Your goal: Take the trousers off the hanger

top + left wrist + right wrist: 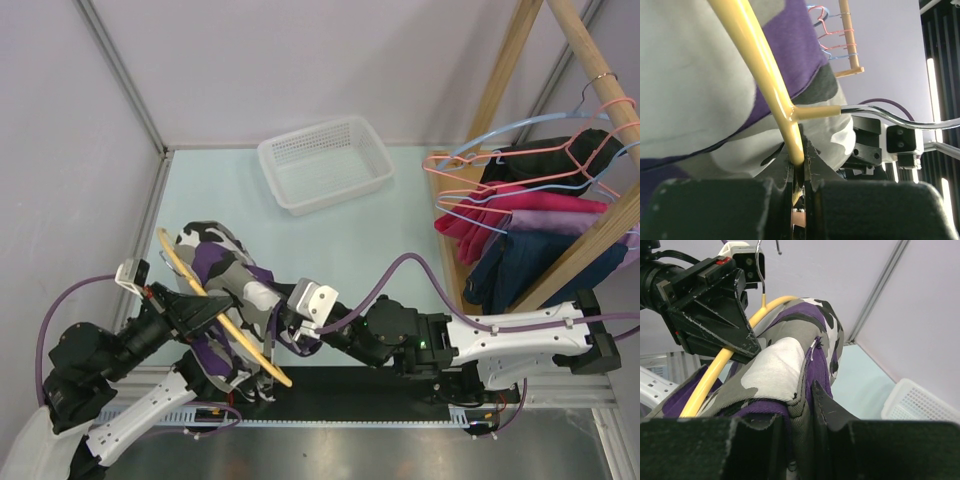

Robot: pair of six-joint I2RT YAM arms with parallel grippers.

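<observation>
Yellow hanger (752, 45) is clamped in the left end effector (799, 159) while the right end effector (807, 390), stretched leftward, pinches the trousers (775, 365).

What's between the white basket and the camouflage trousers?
Only bare pale-green table, seen in the top view; the basket and trousers lie apart.

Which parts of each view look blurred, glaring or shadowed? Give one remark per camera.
Top external: evenly lit and sharp, the trousers crisp, no hard shadows. Left wrist: the left fingers are dark and blurred, the hanger shows a glossy streak, light strips at the right blow out. Right wrist: the right fingers are soft and shadowed, the cloth beyond in focus.
</observation>
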